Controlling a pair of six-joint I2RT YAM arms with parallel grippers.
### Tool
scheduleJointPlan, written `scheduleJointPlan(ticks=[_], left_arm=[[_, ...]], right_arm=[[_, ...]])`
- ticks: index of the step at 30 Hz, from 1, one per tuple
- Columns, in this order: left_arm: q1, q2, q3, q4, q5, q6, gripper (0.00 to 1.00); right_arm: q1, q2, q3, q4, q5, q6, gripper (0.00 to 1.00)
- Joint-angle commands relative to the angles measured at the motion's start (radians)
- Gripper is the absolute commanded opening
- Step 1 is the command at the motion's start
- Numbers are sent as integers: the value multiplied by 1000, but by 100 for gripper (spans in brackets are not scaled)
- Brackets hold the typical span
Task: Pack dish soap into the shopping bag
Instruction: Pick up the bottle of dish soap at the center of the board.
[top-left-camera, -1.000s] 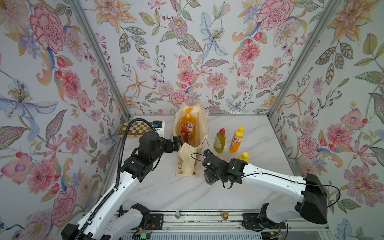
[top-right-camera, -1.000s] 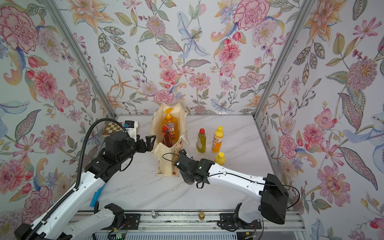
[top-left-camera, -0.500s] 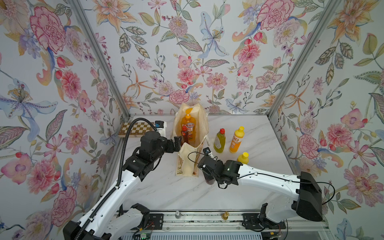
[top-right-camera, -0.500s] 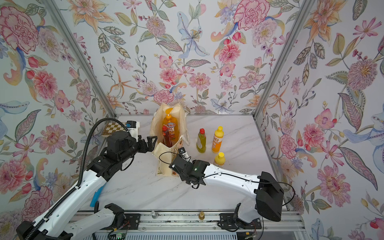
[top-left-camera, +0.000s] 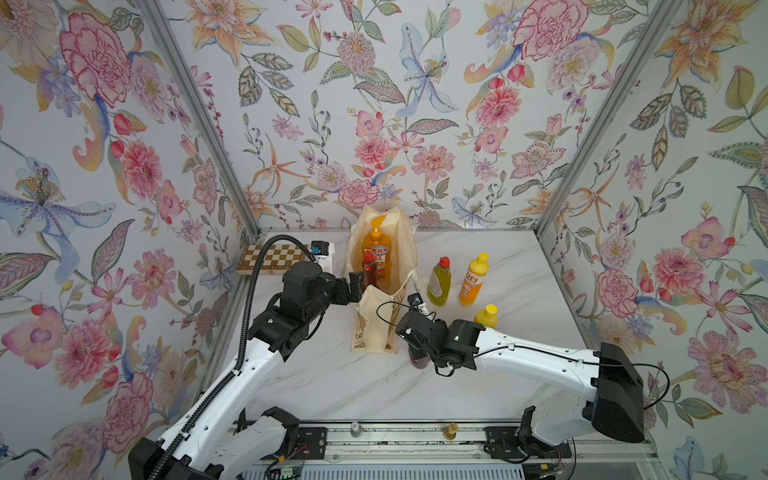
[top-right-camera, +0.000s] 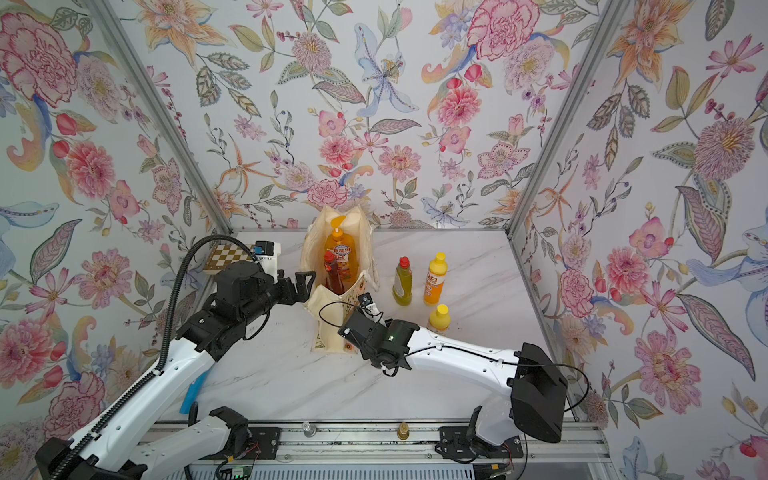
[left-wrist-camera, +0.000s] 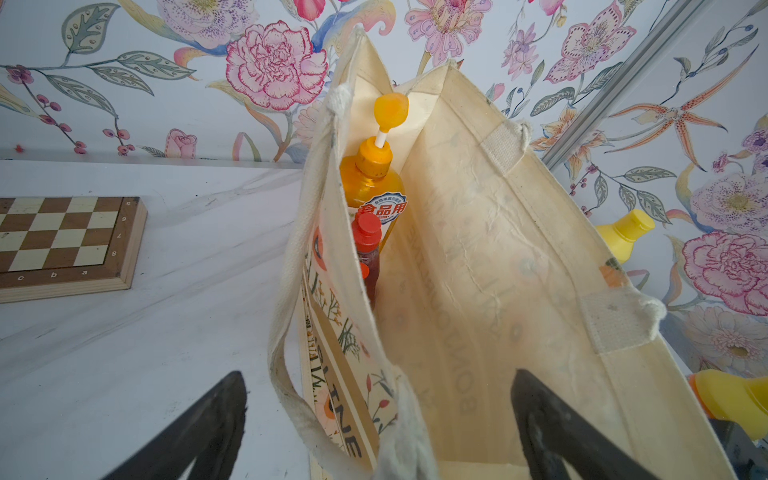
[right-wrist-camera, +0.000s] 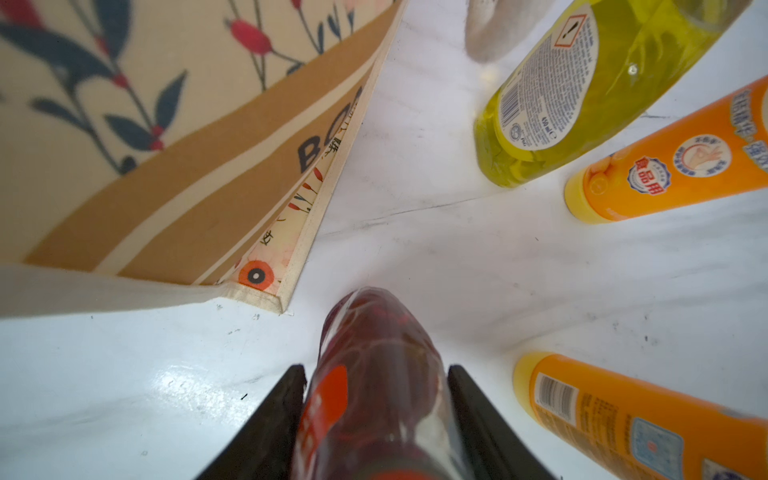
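Nearer arm: right end effector (right-wrist-camera: 376, 368) is closing around dark-red bottle (right-wrist-camera: 374, 328), long axis upright, on desk (right-wrist-camera: 457, 270). Mouth of shopping bag (top-left-camera: 374, 328) above, just beside, toward left end effector (left-wrist-camera: 378, 374), spread wide.

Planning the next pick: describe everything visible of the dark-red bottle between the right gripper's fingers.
The dark-red bottle is clear plastic holding dark red liquid, with an orange-red label. It stands upright on the marble table beside the tote's corner, not touching it. The right gripper straddles it from above; clamping can't be confirmed. Cap hidden.
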Motion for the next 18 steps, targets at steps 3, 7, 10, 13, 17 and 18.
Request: scheduleJointPlan(ticks=[3, 7, 10, 13, 17, 18], left_arm=[[2, 7, -11, 11, 21, -1, 99], [2, 5, -6, -5, 30, -3, 99], [3, 0, 3, -34, 43, -4, 99], [1, -9, 10, -64, 64, -2, 99], [2, -20, 17, -92, 104, 0, 99], [1, -21, 18, -97, 114, 1, 99]], right_arm=[[-7, 26, -19, 15, 8, 18, 48], [-7, 25, -25, 15, -1, 15, 42], [-8, 15, -33, 13, -2, 15, 31], [-8, -8, -37, 15, 2, 11, 25], [-14, -53, -26, 15, 8, -3, 13], [-15, -67, -20, 15, 5, -9, 12]])
